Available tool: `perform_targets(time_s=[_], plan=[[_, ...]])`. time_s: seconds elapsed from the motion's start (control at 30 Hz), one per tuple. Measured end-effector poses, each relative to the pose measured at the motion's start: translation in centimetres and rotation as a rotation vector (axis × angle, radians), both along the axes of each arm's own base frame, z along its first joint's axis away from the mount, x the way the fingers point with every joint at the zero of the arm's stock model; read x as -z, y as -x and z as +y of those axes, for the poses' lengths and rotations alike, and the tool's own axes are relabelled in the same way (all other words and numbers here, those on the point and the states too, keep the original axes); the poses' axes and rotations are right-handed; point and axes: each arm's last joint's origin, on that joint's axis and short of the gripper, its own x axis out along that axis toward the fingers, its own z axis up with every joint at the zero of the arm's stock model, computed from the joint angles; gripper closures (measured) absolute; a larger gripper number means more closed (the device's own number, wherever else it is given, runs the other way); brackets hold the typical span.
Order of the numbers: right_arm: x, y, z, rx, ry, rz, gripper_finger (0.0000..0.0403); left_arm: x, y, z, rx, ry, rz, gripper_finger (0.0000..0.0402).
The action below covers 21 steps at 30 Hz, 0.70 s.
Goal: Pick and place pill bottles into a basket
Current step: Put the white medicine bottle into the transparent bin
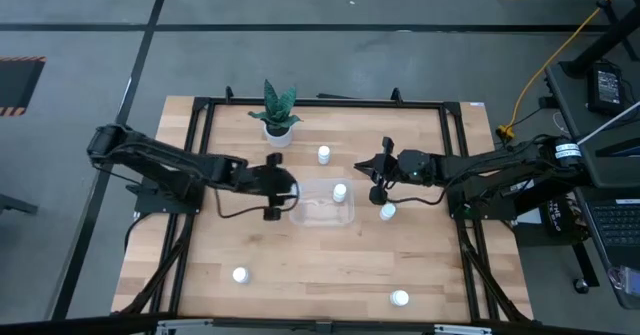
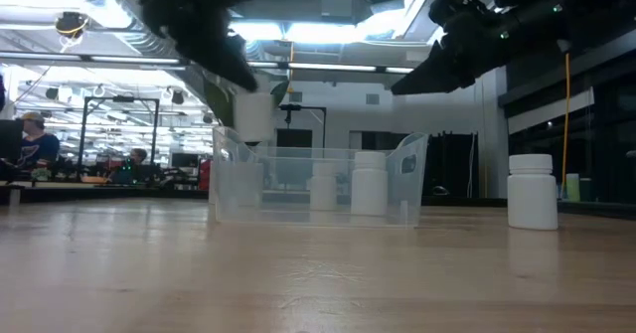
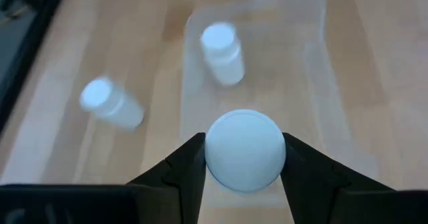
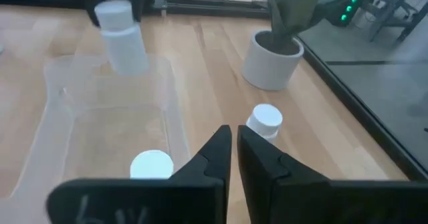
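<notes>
My left gripper (image 1: pixel 290 189) is shut on a white pill bottle (image 3: pixel 244 150), which it holds over the left edge of the clear basket (image 1: pixel 322 215). One bottle (image 1: pixel 340 191) stands inside the basket. Another (image 1: pixel 324 154) stands just beyond the basket's far side, and one (image 1: pixel 387 211) to its right. Two more (image 1: pixel 240 274) (image 1: pixel 399 298) stand near the table's front edge. My right gripper (image 1: pixel 374 169) is shut and empty, above the table at the basket's far right corner. My left gripper pinches the bottle between its two fingers, one on each side of the body (image 3: pixel 208 158) near its round top. The fingers come from the table's left, slanting down. The bottle (image 2: pixel 253 114) is upright and lifted clear, above the basket's left wall (image 2: pixel 221 174).
A white pot with a green plant (image 1: pixel 277 123) stands at the far left of the table. A black frame (image 1: pixel 200 125) runs around the tabletop. Open wood lies between the basket and the two near bottles.
</notes>
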Motion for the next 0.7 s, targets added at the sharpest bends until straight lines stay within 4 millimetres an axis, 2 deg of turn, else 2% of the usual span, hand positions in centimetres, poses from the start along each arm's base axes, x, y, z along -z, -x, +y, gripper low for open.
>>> perform_targets(time_s=[0.33, 0.5, 0.7], plan=[[-0.1, 0.0, 0.1, -0.013, 0.023, -0.004, 0.0371, -0.4, -5.4, 1.6, 0.149, 0.01, 0.041, 0.0246], [0.0, 0.0, 0.1, -0.007, 0.005, -0.003, 0.0371, 1.2, -7.2, 2.0, 0.14, -0.009, 0.052, 0.0246], [0.1, 0.0, 0.1, -0.005, -0.001, 0.008, 0.0371, 3.1, -8.1, 2.2, 0.137, -0.008, 0.09, 0.0246]])
